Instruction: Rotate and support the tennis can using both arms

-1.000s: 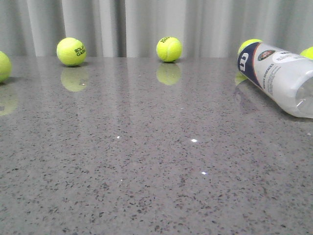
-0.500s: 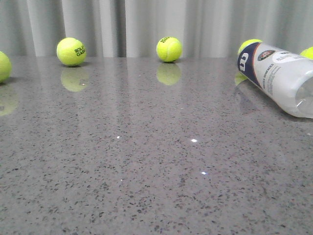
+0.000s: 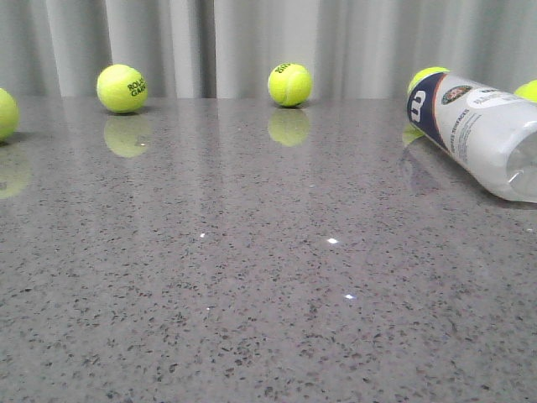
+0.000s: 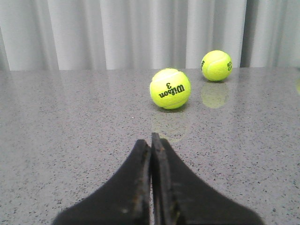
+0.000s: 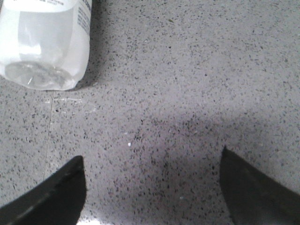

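Observation:
The tennis can (image 3: 478, 130) lies on its side at the far right of the grey table, navy Wilson panel toward the middle, its other end running off the right edge of the front view. Its clear round end (image 5: 42, 47) shows in the right wrist view. My right gripper (image 5: 152, 161) is open and empty, hovering over bare table a little away from that end. My left gripper (image 4: 151, 140) is shut and empty, low over the table, pointing at a Wilson ball (image 4: 170, 88). Neither gripper shows in the front view.
Yellow-green tennis balls sit along the back: one at the left edge (image 3: 7, 113), one at back left (image 3: 122, 88), one at back centre (image 3: 290, 84), and two behind the can (image 3: 428, 77). A second ball (image 4: 216, 65) shows in the left wrist view. A grey curtain hangs behind.

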Available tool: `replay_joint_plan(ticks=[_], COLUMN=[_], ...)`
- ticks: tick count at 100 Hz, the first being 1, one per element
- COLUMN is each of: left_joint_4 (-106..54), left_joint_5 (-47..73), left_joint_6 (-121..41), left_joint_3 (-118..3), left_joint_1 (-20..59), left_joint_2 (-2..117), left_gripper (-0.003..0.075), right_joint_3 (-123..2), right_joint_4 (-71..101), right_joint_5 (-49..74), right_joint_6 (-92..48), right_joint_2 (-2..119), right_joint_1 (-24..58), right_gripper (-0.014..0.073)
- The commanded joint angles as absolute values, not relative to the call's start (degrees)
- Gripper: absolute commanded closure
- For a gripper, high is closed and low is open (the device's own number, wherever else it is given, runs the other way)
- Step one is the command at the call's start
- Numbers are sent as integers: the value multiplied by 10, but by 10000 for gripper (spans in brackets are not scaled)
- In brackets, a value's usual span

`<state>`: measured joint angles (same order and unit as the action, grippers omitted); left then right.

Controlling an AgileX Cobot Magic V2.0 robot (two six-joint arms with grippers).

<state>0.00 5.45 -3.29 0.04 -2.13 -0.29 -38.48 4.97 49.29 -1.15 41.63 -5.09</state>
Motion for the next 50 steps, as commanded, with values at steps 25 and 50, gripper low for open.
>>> replay_joint_plan(ticks=[25,50], left_joint_4=[0,0], left_joint_5=[13,13], left_joint_6=[-28,-28], left_joint_3=[26,26], left_joint_1=[-16,-16], left_joint_2=[-23,-23], left_gripper=[739,739], right_joint_3=[-569,-698], right_joint_4=[75,91], right_joint_5=[501,530], right_joint_6=[-12,18], right_joint_2=[585,752], right_joint_1=[24,69], right_gripper=[-30,-30])
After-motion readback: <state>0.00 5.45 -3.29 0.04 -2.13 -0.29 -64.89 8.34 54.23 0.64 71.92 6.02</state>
